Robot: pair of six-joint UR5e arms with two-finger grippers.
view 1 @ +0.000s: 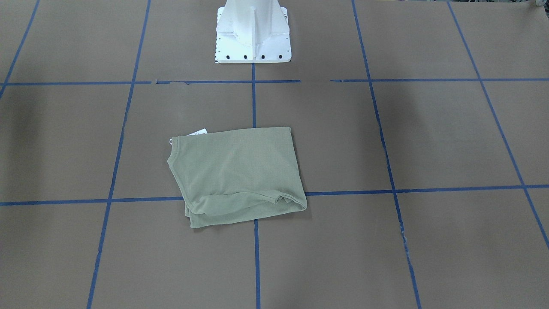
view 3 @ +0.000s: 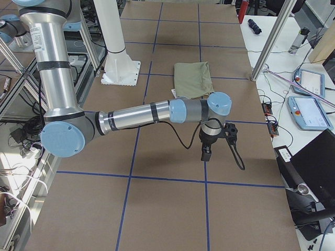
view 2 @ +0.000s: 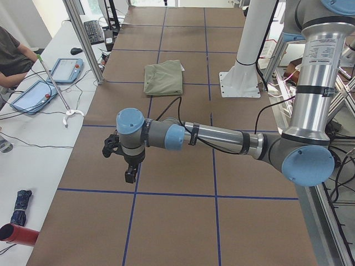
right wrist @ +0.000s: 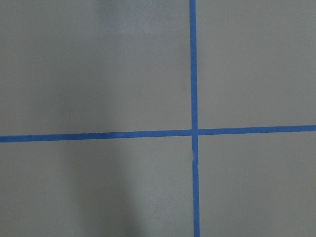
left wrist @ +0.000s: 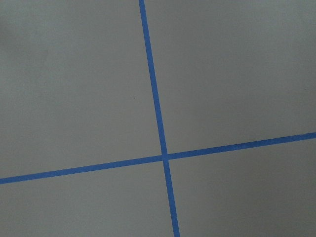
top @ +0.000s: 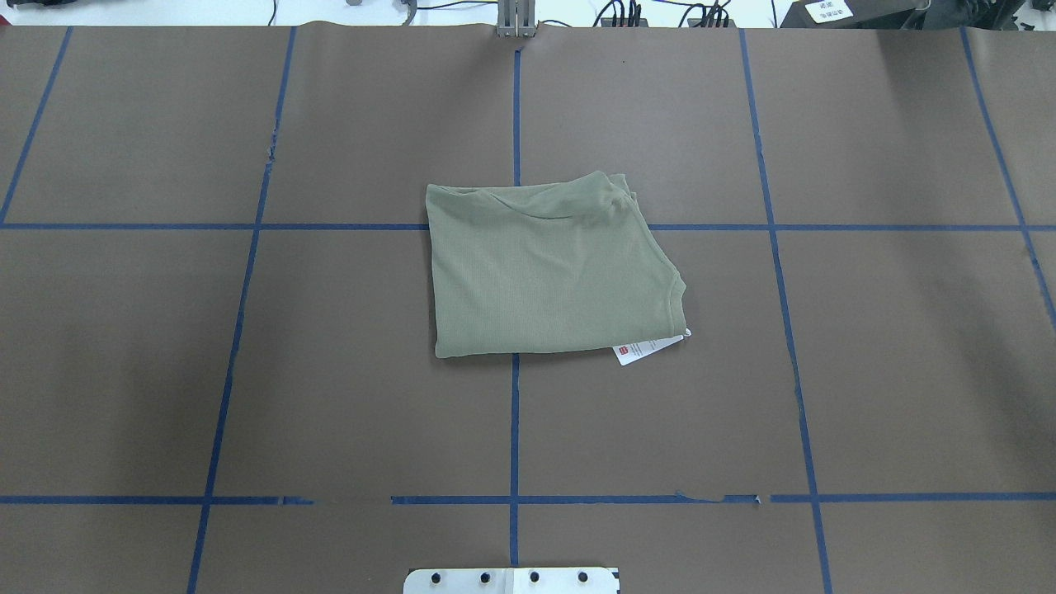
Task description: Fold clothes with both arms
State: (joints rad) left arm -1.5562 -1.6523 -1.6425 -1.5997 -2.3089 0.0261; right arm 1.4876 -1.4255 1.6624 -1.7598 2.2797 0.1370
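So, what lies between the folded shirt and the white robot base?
Only brown table and blue tape lines lie between shirt and base; the overhead view shows it.

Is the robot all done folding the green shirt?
Nearly, it seems. Done: the shirt lies in a compact folded rectangle, sleeves hidden, its white tag poking out at one corner. In hand: nothing; the left gripper and right gripper hang over the table, well away from the shirt. Left: maybe only smoothing the rumpled edge.

Even diffuse light w/ soft broad shadows on table; all views sharp, wrist cams paler.
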